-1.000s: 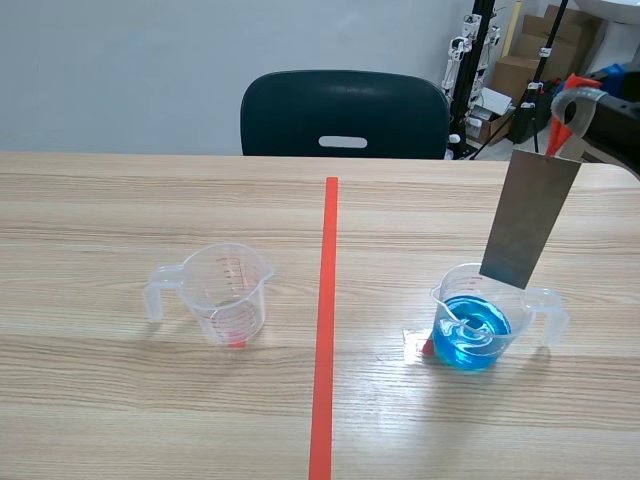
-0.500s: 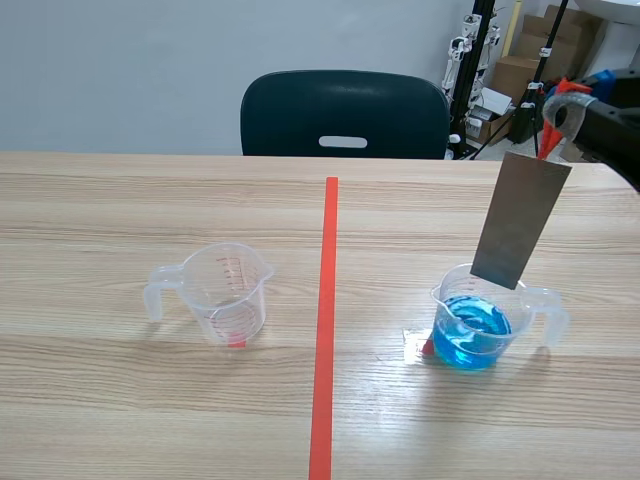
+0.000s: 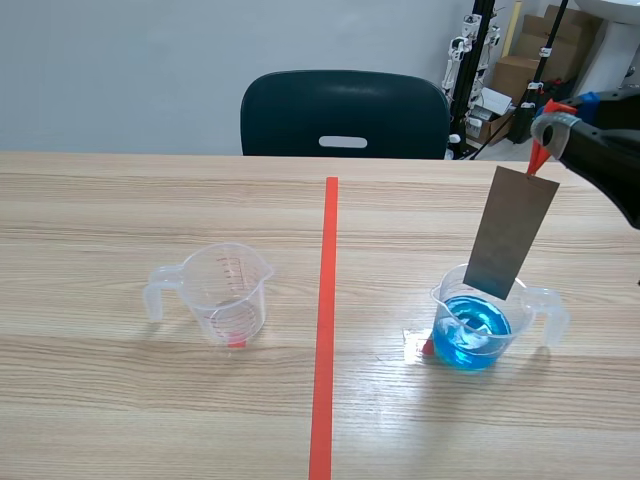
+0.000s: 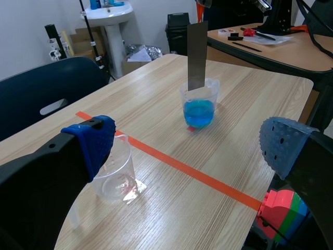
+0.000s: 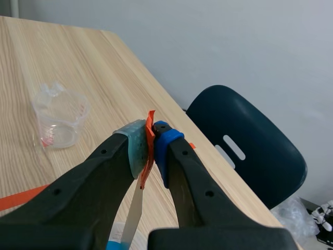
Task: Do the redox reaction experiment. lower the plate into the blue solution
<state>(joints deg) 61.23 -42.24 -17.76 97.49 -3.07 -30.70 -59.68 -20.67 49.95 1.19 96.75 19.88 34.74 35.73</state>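
Observation:
A grey metal plate (image 3: 510, 232) hangs tilted from an orange-red tab held in my right gripper (image 3: 541, 150), which is shut on it. Its lower edge sits just above the rim of a clear beaker (image 3: 478, 318) holding blue solution (image 3: 474, 334). In the right wrist view the fingers (image 5: 161, 138) pinch the orange tab, and the plate (image 5: 133, 214) drops away edge-on below them. The left wrist view shows the plate (image 4: 196, 54) over the blue beaker (image 4: 200, 103) far ahead of my open left gripper (image 4: 187, 143). An empty beaker (image 3: 222, 292) stands left of the tape line.
A dark chair (image 3: 344, 113) stands behind the table's far edge. Boxes and stands (image 3: 505, 60) crowd the back right. An orange-red tape line (image 3: 325, 320) splits the table. The empty beaker (image 4: 113, 172) lies close by my left fingers.
The right gripper has carried the plate slightly left and down, bringing its lower edge closer over the blue beaker. The left side has not changed.

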